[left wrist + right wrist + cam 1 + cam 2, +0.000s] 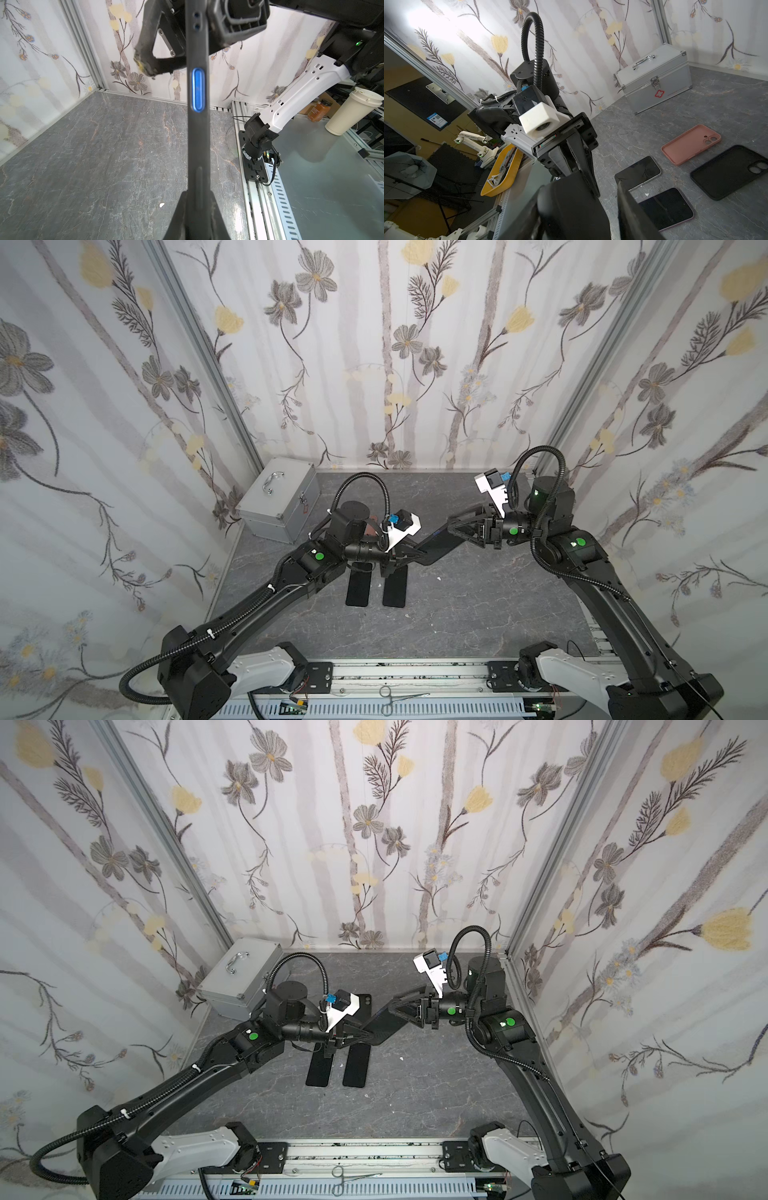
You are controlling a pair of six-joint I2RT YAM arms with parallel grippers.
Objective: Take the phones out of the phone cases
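A black phone case (440, 541) (386, 1023) hangs in the air between both arms, above the table. The left wrist view looks along its side edge (197, 145), where the phone's blue side button (197, 91) shows through a cutout; the rest of the phone is hidden inside. My left gripper (413, 555) (357, 1038) (196, 195) (581, 172) is shut on the near end of the case. At the far end, my right gripper (451, 522) (392, 1006) (193, 45) (579, 185) stands open. The case (571, 207) lies against one finger and a gap shows to the other.
Two bare phones (358, 589) (395, 589) lie side by side on the grey table below the left gripper. Farther back lie a pink case (691, 143) and an empty black case (731, 172). A silver box (278, 497) stands in the back left corner.
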